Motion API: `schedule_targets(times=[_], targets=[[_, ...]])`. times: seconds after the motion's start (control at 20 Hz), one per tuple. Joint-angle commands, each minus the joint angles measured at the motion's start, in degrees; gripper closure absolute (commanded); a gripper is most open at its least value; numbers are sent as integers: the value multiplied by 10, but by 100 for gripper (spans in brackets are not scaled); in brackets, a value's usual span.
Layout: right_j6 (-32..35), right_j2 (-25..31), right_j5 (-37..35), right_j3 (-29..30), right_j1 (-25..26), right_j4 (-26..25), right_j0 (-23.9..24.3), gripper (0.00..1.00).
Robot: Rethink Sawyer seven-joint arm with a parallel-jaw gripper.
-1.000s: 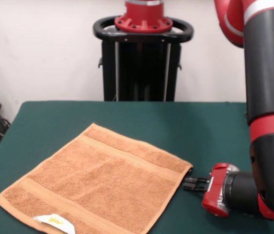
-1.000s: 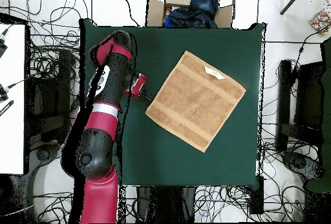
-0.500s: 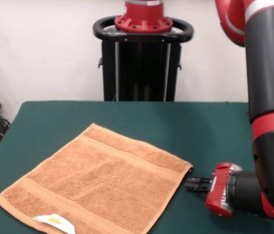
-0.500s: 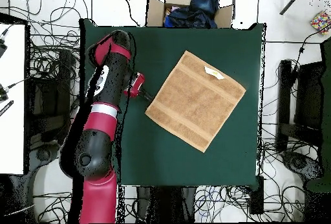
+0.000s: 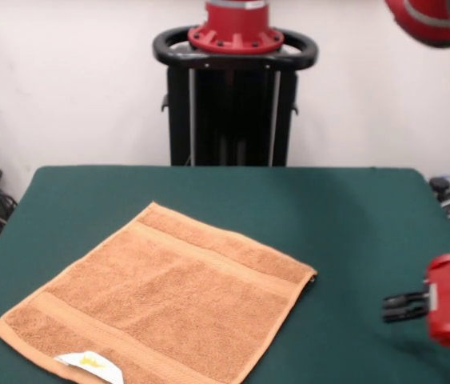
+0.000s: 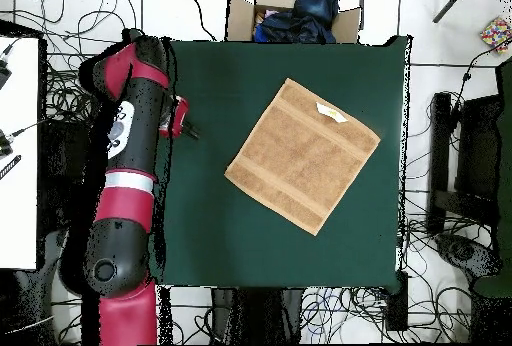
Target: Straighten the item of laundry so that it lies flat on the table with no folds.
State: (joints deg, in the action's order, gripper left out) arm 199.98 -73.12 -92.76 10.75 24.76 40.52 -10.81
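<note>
Front view: towel (image 5: 161, 300) lies flat on the table (image 5: 352, 216); gripper (image 5: 396, 308) well apart from it, jaws' state unclear.

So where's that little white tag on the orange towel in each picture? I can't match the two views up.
Front view: the white tag sits at the bottom edge of the towel, near the picture's lower left.
Overhead view: the white tag lies on the towel's upper right edge, above the picture's middle.
Shared landmark: the red-cased gripper, right of the towel in the front view, left of it in the overhead view.
</note>
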Motion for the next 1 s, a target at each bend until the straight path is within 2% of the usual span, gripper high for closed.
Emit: schedule_targets(times=[0.05,0.15,0.35,0.45,0.55,0.85,1.0], targets=[[-219,70,45,-18,-67,-30,-3,100],[-250,99,71,-12,-76,-34,-9,100],[-344,195,164,-19,-76,-33,-4,100],[-416,203,197,-50,-68,-33,14,100],[-458,205,227,-66,-63,-30,25,100],[-526,219,267,-72,-50,14,53,100],[-538,215,271,-66,-49,33,57,100]])
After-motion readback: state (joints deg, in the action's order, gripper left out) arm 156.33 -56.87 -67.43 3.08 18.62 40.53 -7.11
